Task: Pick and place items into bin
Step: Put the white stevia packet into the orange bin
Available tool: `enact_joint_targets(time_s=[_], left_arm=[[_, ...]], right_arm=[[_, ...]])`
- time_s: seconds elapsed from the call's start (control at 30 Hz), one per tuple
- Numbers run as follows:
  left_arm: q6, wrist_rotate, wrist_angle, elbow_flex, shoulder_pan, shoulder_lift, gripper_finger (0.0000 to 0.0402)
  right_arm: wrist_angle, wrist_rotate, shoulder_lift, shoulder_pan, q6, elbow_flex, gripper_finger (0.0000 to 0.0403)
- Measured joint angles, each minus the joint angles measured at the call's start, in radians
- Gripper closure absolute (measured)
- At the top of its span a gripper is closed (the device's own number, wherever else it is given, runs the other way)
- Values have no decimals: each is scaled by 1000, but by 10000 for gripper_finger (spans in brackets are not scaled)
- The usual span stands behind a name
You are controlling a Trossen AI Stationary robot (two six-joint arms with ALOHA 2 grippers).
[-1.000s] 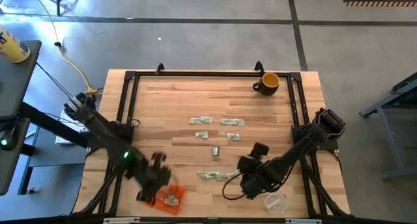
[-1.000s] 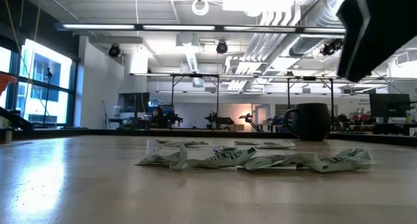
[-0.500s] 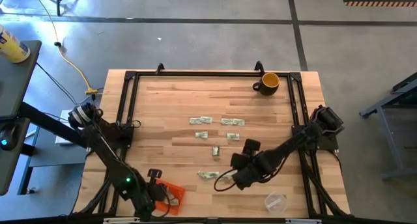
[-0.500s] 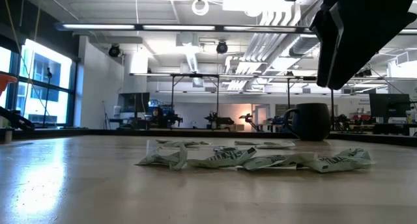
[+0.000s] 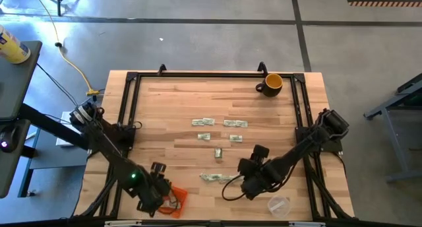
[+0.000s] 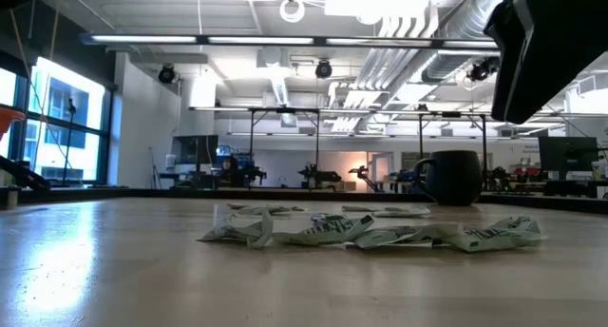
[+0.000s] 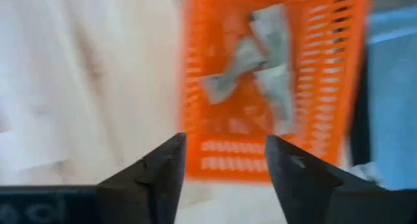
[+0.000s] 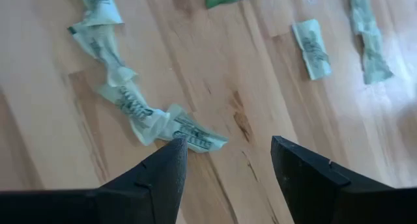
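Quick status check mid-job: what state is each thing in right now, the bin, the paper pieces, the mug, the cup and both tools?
Bin: upright at the table's near edge, holding a few crumpled pieces.
Loose paper pieces: lying flat on the table, outside the bin.
Mug: upright at the far right corner.
Clear cup: lying near the right arm.
Left tool: open, empty, over the bin.
Right tool: open, empty, above the nearest pieces.

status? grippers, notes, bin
Left gripper open, empty, at the orange bin; crumpled notes inside. Right gripper open above the note string. More loose notes mid-table. Nothing blocking.
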Motion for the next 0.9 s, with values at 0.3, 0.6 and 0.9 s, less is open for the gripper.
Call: enact_joint_targets(time_s=[0.3, 0.6, 0.9], left_arm=[[490, -32, -128, -26, 380, -80, 168], [769, 151, 231, -106, 899, -104, 190], [818, 197, 362, -172, 1067, -22, 190]], right_arm=[[-30, -25, 0, 22, 140, 0, 190], [-144, -39, 0, 126, 414, 0, 191], [-236, -47, 0, 74, 439, 0, 191]])
